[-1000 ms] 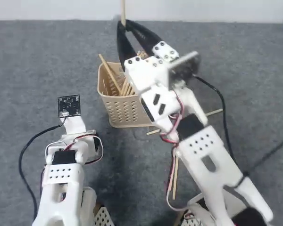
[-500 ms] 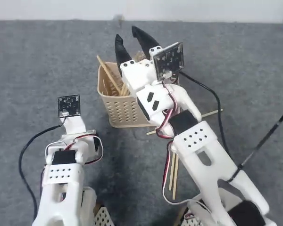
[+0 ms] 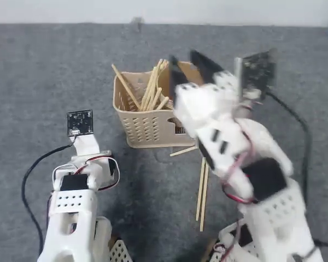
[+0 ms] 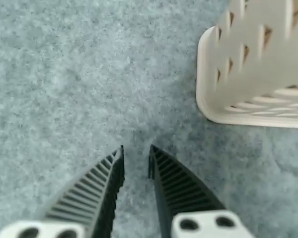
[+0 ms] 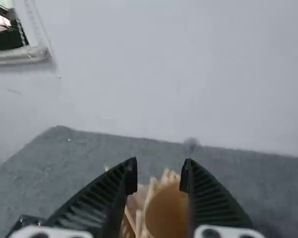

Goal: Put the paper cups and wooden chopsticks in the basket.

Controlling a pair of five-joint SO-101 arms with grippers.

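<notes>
Beige basket (image 3: 145, 128), leaning chopsticks (image 3: 150, 90) inside | loose chopsticks (image 3: 201, 188) flat on carpet (image 3: 54, 65) beside it | right gripper (image 5: 159, 163) wide, empty, above rim | left gripper (image 4: 136, 148) narrow, empty | risk: arm clips leaning chopsticks, basket tips.

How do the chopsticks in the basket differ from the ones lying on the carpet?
The chopsticks in the basket stand leaning, ends above the basket's rim; the loose chopsticks lie flat on the carpet beside it. The chopsticks in the basket form a crowded bunch; the loose chopsticks are few and spread out. Both are thin, pale wooden sticks.
</notes>
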